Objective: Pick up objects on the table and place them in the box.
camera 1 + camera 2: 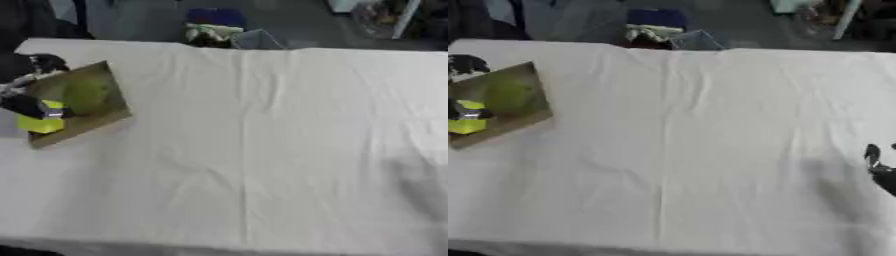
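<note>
1. My left hand (pixel 33 106) is at the left edge of the frame, over the near-left corner of the box (pixel 98 80). Its dark fingers are open just above a yellow object (pixel 40 123), right at the box's lower left rim.
2. The box is a shallow, olive-brown, open tray in the upper left of the frame. It sits askew on the table (pixel 262 150), one corner pointing toward the top.
3. Inside the box, a rounded green object (pixel 86 92) lies near the middle, just right of my left hand.
4. Another dark part of my left arm shows at the box's upper left corner; I cannot tell whether it touches the rim.
5. My right hand (pixel 879 170) only shows in the right eye view, at the right edge, lower half. Its fingers point up and look relaxed, and it holds nothing.
6. The table is covered with a white cloth with fold creases.
</note>
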Action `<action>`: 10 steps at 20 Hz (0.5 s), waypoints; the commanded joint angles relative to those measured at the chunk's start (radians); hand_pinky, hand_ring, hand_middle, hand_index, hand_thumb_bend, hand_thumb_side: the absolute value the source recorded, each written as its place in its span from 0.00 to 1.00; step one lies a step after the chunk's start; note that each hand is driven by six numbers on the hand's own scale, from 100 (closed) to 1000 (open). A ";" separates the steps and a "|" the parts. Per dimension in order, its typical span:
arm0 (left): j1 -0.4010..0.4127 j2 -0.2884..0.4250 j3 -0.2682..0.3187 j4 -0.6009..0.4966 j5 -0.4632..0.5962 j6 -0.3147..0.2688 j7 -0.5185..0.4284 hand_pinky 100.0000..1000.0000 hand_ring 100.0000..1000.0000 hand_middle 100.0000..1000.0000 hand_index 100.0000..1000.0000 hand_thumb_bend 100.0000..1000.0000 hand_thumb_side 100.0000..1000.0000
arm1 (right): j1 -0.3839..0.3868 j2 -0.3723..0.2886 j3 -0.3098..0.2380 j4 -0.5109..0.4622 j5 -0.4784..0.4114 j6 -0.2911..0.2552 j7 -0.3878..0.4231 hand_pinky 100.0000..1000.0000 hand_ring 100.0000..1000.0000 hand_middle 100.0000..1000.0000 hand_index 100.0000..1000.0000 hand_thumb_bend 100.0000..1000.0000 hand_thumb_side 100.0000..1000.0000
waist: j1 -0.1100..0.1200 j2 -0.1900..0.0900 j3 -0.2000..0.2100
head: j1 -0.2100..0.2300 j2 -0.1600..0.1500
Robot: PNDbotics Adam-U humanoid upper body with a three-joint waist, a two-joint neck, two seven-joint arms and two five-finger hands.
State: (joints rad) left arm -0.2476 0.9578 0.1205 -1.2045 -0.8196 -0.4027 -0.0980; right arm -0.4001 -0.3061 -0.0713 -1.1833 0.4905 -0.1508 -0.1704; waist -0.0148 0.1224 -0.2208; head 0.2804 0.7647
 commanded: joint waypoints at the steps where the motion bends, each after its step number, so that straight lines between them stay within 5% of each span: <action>1: 0.029 0.045 0.092 -0.139 0.124 0.047 0.043 0.76 0.72 0.84 0.90 0.42 0.72 | -0.006 -0.037 -0.011 -0.008 -0.007 0.000 -0.007 0.71 0.99 0.55 0.88 0.18 0.22 | 0.002 -0.014 0.005 | -0.009 0.005; 10: 0.140 -0.082 0.207 -0.443 0.554 0.139 0.242 0.70 0.61 0.72 0.82 0.06 0.61 | -0.001 -0.033 -0.012 -0.005 -0.011 0.000 -0.010 0.71 0.99 0.55 0.88 0.17 0.22 | -0.004 -0.018 0.017 | -0.019 0.004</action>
State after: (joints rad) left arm -0.1038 0.8628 0.2994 -1.6011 -0.3201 -0.2730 0.1162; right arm -0.3907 -0.3125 -0.0740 -1.1811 0.4863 -0.1518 -0.1740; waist -0.0220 0.1172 -0.2040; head 0.2632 0.7648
